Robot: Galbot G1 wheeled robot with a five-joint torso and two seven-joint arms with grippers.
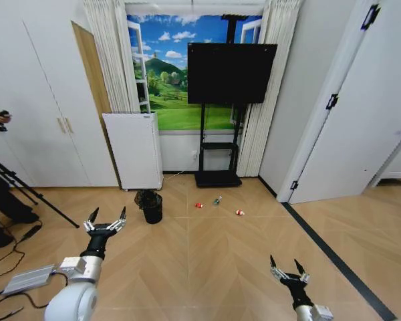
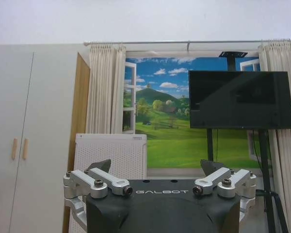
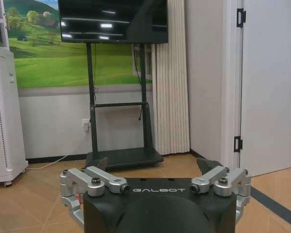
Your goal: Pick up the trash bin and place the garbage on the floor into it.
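My left gripper (image 1: 105, 219) and right gripper (image 1: 287, 266) hang spread wide, empty. I judge pickup unstarted: I must drive toward the trash bin (image 1: 150, 206), garbage (image 1: 218, 200) beside it on the floor (image 1: 220, 254).

We read "GALBOT" in pale letters on the black housing of the left pincer (image 2: 157, 172), and the same word on the right pincer (image 3: 155, 170). We make out no other legible text.

The wooden floor (image 1: 207, 254) carries the trash bin (image 1: 151, 206) near the back wall — beside it, apart, lie two red-and-white packets (image 1: 198, 205) (image 1: 240, 212) and a little bottle (image 1: 217, 200).
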